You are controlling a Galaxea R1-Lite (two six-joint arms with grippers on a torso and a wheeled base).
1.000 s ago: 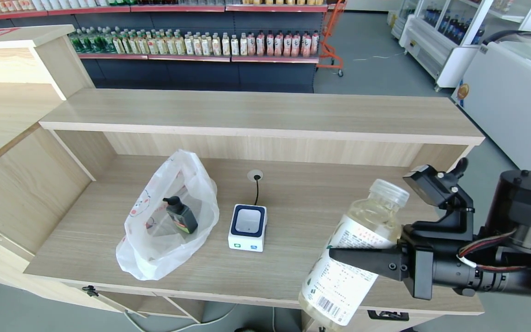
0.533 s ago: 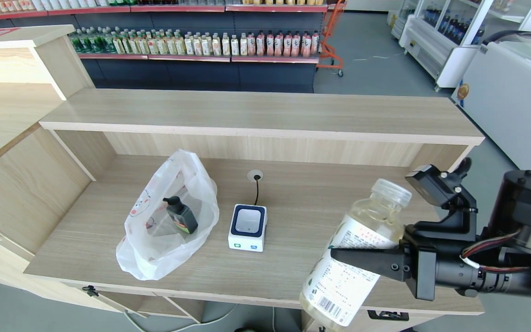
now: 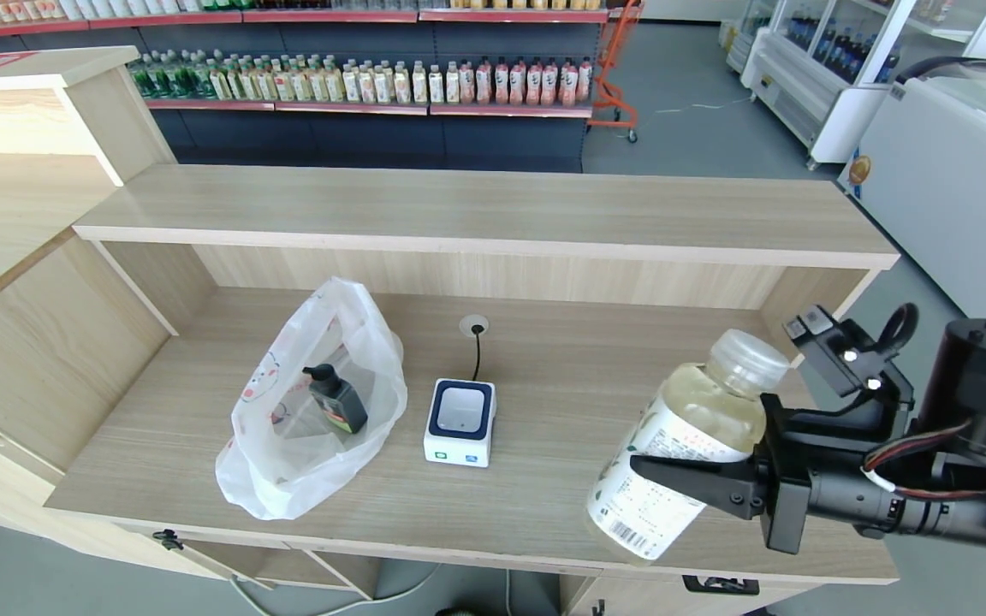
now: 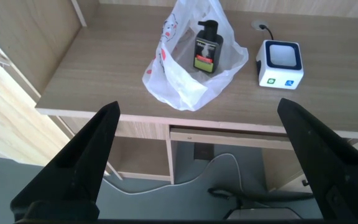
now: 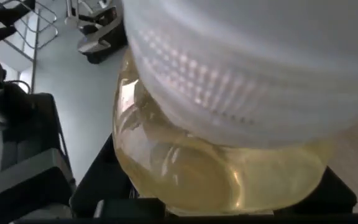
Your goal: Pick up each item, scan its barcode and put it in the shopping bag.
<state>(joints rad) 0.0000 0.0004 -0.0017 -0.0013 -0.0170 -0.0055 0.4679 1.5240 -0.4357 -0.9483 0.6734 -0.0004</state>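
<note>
Counter (image 3: 579, 359) as I see it: shopping bag (image 3: 305, 428) at left; bottle (image 3: 690, 411), clamped by my right gripper (image 3: 681, 466) over the right front corner, tilted further and shifted right since a second ago; scanner (image 3: 460, 421) between them; left gripper (image 4: 197, 109) spread.

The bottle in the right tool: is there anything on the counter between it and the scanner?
Nothing visible. Between the bottle and the scanner there is just bare counter. The shopping bag, with a dark pump bottle inside, lies on the other side of the scanner, toward the robot's left.

Black arm (image 3: 912, 513), silver screws (image 3: 844, 354) (red-white cables (image 3: 908, 447))
</note>
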